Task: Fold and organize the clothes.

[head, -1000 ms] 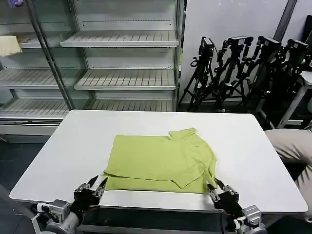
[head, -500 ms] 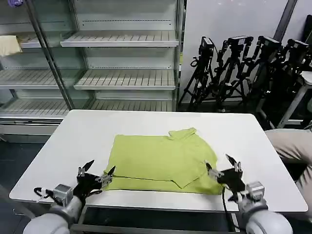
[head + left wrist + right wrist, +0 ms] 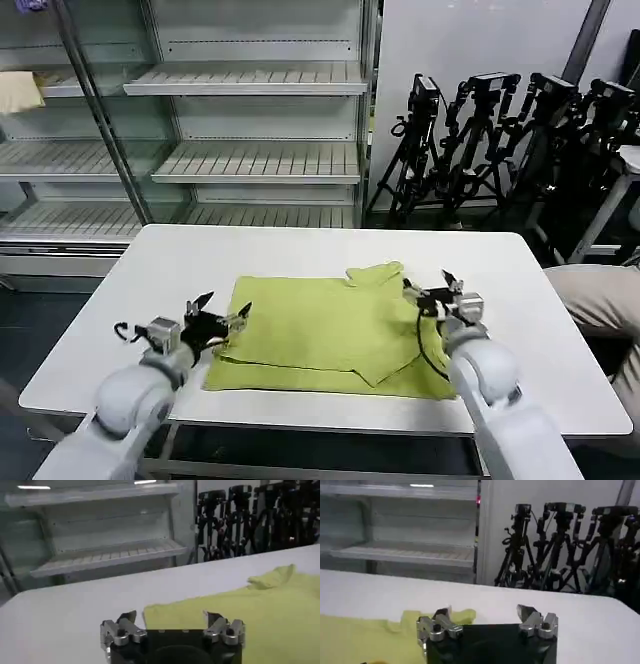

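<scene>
Empty shelves (image 3: 255, 150) and tripods (image 3: 500, 140) stand behind the white counter (image 3: 520, 300); the lime shirt (image 3: 320, 335) lies half-folded at its middle; both arms have swung forward from the near edge, left hand (image 3: 222, 312) and right hand (image 3: 432, 284) apart over its far corners, likely readying another fold.

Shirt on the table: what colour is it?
The shirt is plain lime yellow-green, best seen in the head view.

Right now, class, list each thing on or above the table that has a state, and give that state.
shirt: partly folded, lying flat on the table, not gripped
left gripper: open, over the shirt's left edge
right gripper: open, over the shirt's right edge
</scene>
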Controlling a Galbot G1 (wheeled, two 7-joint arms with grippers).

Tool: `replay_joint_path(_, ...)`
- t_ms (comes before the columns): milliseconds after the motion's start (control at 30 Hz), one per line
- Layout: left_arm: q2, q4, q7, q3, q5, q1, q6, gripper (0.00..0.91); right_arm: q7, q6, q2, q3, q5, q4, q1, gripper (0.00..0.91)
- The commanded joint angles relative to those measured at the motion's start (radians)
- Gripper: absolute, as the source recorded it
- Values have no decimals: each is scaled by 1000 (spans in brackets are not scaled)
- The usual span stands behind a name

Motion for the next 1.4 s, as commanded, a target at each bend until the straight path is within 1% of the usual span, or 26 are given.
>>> replay_joint_path(33,-17,374,30,171,-54,-352,-3,907,53,-13,68,-66,43,-256,199,907)
replay_joint_path(167,-31,414,58,172,-44,-357,-3,907,53,-12,97,-59,35,-328,225,907)
replay_joint_path(300,-37,412,73,173,-37,-351,3,907,47,-11,124,-55,31,-382,239,907)
replay_joint_path(500,-34,425,82,173,-20,-352,10,907,19,-8,148,-65,-1,-410,244,907)
replay_joint_path(733,-35,456,91,170,-21,-364,10,907,11,-8,142,-69,0,-415,246,907)
replay_joint_path(767,-34,458,96,171,-20,-363,10,907,4,-10,140,-69,0,-417,245,856)
replay_joint_path(800,-35,463,100,172,-17,-363,11,403,-6,-12,136,-70,-1,-418,244,252)
replay_joint_path(833,-36,469,102,174,-16,-364,14,101,-8,-12,135,-71,-1,-418,243,0)
replay_joint_path(867,-37,471,114,175,-16,-360,15,30,-12,-13,134,-74,1,-418,242,0)
replay_joint_path(900,-38,470,117,177,-11,-357,16,0,-18,-13,133,-76,3,-417,241,0)
replay_joint_path(1033,-43,455,113,182,-9,-345,28,10,-30,-14,131,-81,11,-412,238,0)
replay_joint_path(1267,-44,441,114,183,-9,-326,32,10,-51,-16,130,-82,56,-414,234,0)
replay_joint_path(1400,-43,439,114,178,-9,-320,31,10,-59,-16,129,-84,56,-415,234,0)
